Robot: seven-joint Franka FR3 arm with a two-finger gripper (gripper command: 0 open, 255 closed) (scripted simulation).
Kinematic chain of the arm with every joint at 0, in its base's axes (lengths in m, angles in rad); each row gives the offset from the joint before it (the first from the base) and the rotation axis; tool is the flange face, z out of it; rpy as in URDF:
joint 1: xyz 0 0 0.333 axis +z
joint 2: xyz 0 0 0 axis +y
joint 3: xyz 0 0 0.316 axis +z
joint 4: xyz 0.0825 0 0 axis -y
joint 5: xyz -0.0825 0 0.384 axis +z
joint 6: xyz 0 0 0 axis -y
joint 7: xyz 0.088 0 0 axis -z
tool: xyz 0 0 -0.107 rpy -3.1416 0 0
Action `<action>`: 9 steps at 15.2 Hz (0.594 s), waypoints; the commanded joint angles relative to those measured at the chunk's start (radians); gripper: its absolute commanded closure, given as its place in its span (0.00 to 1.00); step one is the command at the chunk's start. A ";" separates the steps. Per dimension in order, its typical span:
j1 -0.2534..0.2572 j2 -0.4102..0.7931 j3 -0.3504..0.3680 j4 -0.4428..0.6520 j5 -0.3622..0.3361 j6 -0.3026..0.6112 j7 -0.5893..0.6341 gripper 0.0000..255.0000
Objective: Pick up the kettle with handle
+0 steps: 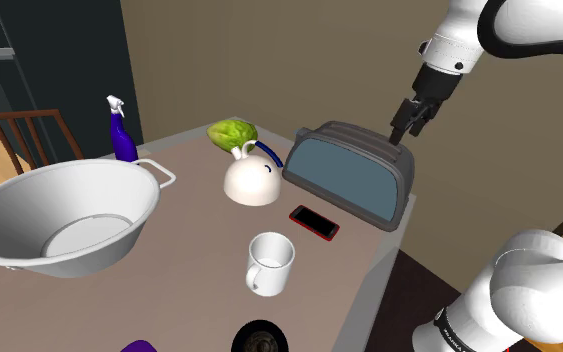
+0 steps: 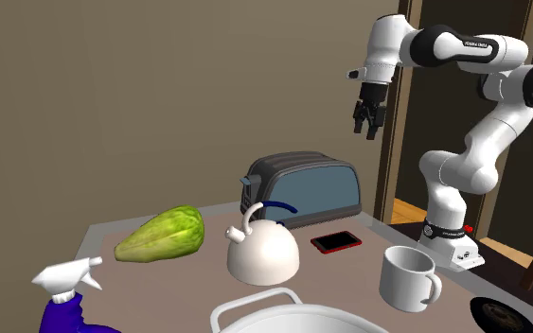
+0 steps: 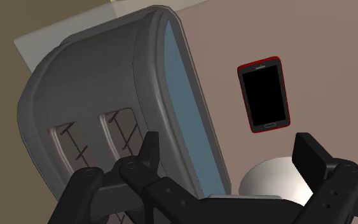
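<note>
1. The gripper (image 1: pixel 409 122) hangs in the air at the upper right of the shoulder view, above the right end of the toaster (image 1: pixel 354 170).
2. In the wrist view the two black fingers (image 3: pixel 151 145) stand wide apart. Nothing is between them, and they touch nothing.
3. The kettle (image 1: pixel 252 182) is white and round, with a dark blue handle that curves over its top. It stands upright on the table (image 1: pixel 199 245), near the middle of the shoulder view.
4. The kettle is just left of the toaster in that view. The gripper is well apart from it, up and to the right.
5. A green vegetable (image 1: pixel 233 133) lies close behind the kettle, higher in the frame.
6. A phone (image 1: pixel 314 221) with a red edge lies flat in front of the toaster. A white mug (image 1: pixel 270 263) stands below it in the frame.
7. A big white bowl (image 1: pixel 59 215) with handles is at the left of the shoulder view. A purple spray bottle (image 1: pixel 121 135) stands behind it.
8. In the second exterior view the kettle (image 2: pixel 263 254) is low in the middle, with the gripper (image 2: pixel 368 121) high up to its right.
9. The wrist view looks down on the toaster's (image 3: pixel 107 83) two slots, with the phone (image 3: pixel 265 94) lying beside it.
</note>
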 commanded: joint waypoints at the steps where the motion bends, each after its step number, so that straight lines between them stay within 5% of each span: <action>1: 0.000 0.000 0.000 0.000 0.000 0.000 0.000 0.00; 9: 0.039 0.311 0.031 0.156 0.012 0.124 -0.005 0.00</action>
